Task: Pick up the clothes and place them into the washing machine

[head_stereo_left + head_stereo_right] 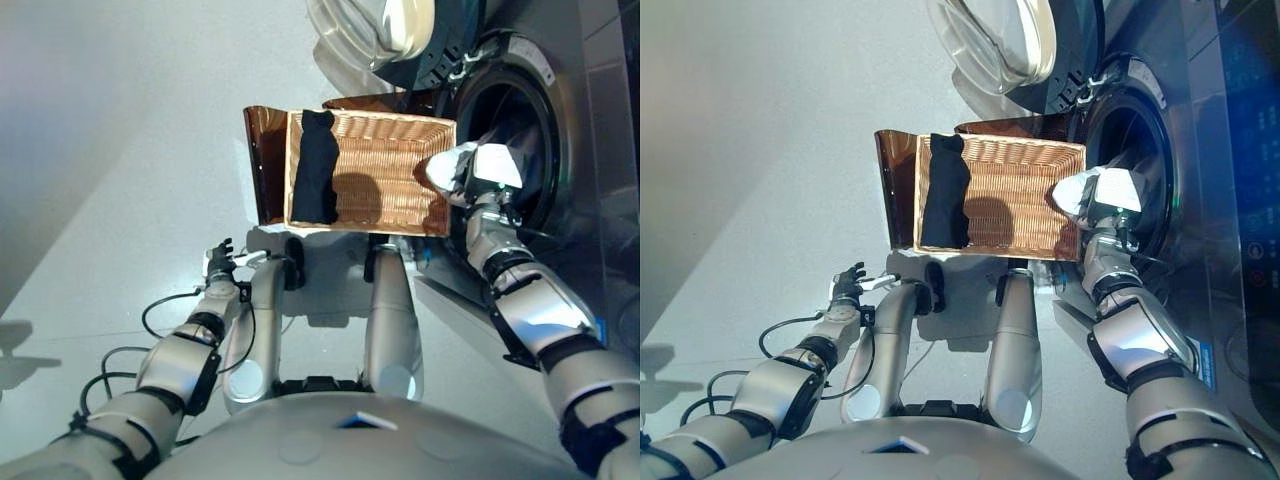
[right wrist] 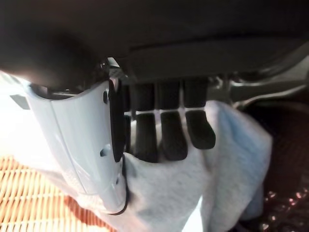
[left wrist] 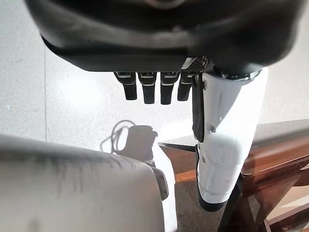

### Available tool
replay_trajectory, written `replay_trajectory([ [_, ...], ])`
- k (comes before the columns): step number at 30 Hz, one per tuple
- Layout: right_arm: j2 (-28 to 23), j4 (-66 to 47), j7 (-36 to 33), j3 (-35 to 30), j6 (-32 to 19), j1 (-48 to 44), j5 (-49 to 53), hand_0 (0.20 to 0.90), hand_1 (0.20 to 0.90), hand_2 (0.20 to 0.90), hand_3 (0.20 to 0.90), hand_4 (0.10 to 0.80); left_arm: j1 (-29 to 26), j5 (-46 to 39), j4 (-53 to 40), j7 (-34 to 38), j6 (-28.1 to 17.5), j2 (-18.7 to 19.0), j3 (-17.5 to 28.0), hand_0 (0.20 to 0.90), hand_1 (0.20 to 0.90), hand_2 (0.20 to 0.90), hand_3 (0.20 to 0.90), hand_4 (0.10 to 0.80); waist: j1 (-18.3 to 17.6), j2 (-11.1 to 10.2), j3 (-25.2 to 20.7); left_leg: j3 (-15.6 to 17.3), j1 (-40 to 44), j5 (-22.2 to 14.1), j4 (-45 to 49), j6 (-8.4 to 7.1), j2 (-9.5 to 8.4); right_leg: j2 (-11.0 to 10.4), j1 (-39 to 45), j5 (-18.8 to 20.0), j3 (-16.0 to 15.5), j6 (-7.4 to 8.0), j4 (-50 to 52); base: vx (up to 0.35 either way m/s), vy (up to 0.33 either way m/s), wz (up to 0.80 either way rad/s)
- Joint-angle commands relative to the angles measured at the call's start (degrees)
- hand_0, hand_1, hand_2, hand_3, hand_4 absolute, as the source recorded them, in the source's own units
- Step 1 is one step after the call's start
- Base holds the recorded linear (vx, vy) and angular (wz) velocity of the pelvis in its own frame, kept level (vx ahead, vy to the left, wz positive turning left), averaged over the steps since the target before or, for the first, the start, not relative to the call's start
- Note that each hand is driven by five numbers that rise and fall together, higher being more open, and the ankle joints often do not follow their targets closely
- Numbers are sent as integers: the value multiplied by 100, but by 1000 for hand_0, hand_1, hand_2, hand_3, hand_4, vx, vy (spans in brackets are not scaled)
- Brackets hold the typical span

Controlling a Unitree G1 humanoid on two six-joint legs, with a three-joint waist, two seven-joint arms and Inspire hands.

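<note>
A shallow wicker basket (image 1: 390, 200) rests on a dark brown box (image 1: 264, 160) beside the washing machine (image 1: 590, 120). A black garment (image 1: 315, 165) lies at the basket's left end. My right hand (image 1: 488, 178) is at the basket's right edge, just before the machine's round opening (image 1: 515, 130). Its fingers (image 2: 166, 135) and white-covered thumb (image 2: 91, 145) are curled on a light grey cloth (image 2: 203, 193), which also shows in the left eye view (image 1: 448, 165). My left hand (image 1: 220, 262) hangs low on the left over the floor, its fingers (image 3: 150, 88) relaxed and empty.
The machine's door (image 1: 375, 30) stands open above the basket. Dark clothes lie inside the drum (image 1: 1140, 150). Pale floor (image 1: 120, 150) spreads to the left of the box. The box's brown edge shows in the left wrist view (image 3: 282, 154).
</note>
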Motion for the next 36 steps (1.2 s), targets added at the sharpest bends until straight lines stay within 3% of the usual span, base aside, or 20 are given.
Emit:
replay_trajectory([
  [1, -181, 70, -330, -215, 109, 100, 228, 200, 200, 200, 200, 300, 190, 78, 164, 180, -43, 377, 118, 900, 900, 900, 900, 800, -30, 116, -236, 2, 12, 344, -505, -422, 26, 230, 299, -513, -42, -630, 187, 0, 0, 0],
  [5, -41, 74, -670, -1168, -185, 377, 1578, 200, 200, 200, 200, 300, 163, 22, 192, 240, -35, 386, 112, 900, 900, 900, 900, 800, -71, 142, -253, 31, 44, 360, -533, -423, 40, 240, 302, -504, -36, -633, 186, -1, -1, -1],
  [7, 72, 24, -748, -1766, -563, 486, 2637, 200, 200, 200, 200, 300, 111, -11, 245, 270, -14, 434, 137, 900, 900, 900, 900, 800, -123, 158, -299, 35, 55, 356, -554, -422, 58, 254, 303, -511, -28, -639, 180, 9, -8, -7],
  [9, 139, -36, -672, -1933, -697, 541, 3010, 200, 200, 200, 200, 300, 66, -31, 274, 263, 2, 462, 151, 900, 900, 900, 900, 800, -134, 151, -321, 46, 61, 350, -556, -422, 65, 263, 294, -512, -20, -643, 184, 12, -11, -7],
  [10, 206, -182, -714, -2448, -1037, 627, 3991, 200, 200, 200, 200, 300, 2, -58, 325, 272, 29, 534, 203, 900, 900, 900, 900, 800, -166, 158, -358, 62, 70, 337, -550, -422, 82, 273, 272, -526, -17, -644, 203, 16, -8, -4],
  [12, 296, -425, -723, -2821, -1396, 686, 4806, 200, 200, 200, 200, 300, -15, -88, 336, 272, 35, 595, 235, 900, 900, 900, 900, 800, -181, 174, -386, 78, 78, 337, -562, -426, 96, 292, 257, -539, 3, -643, 208, 12, -3, -5],
  [16, 392, -715, -680, -3087, -1682, 770, 5485, 200, 200, 200, 200, 300, -8, -115, 312, 292, 27, 639, 242, 900, 900, 900, 900, 800, -190, 191, -396, 92, 86, 341, -580, -427, 101, 300, 246, -547, 13, -643, 219, -4, 3, -3],
  [17, 529, -1028, -550, -3435, -2059, 817, 6477, 200, 200, 200, 200, 300, 27, -183, 271, 259, 7, 643, 236, 900, 900, 900, 900, 800, -218, 222, -404, 109, 88, 360, -615, -432, 106, 300, 245, -550, 26, -634, 201, -7, 1, -4],
  [26, 1038, -1651, -183, -4085, -2952, 975, 8682, 200, 200, 200, 200, 300, 90, -394, 274, 211, -2, 528, 80, 900, 900, 900, 900, 800, -224, 278, -438, 167, 102, 396, -706, -449, 76, 287, 248, -583, 75, -618, 164, 0, -1, -6],
  [33, 1723, -1763, -408, -4806, -3832, 1052, 10046, 200, 200, 200, 200, 300, -69, -717, 352, 306, -10, 259, -135, 900, 900, 900, 900, 800, -284, 471, -429, 244, 80, 375, -695, -444, 22, 254, 185, -644, 155, -622, 232, 4, 14, -2],
  [36, 1705, -1746, -612, -5223, -4117, 896, 10329, 200, 200, 200, 200, 300, -100, -859, 394, 277, 3, 192, -169, 900, 900, 900, 900, 800, -302, 614, -453, 281, 93, 383, -727, -444, -26, 230, 174, -695, 222, -624, 255, 28, 52, -1],
])
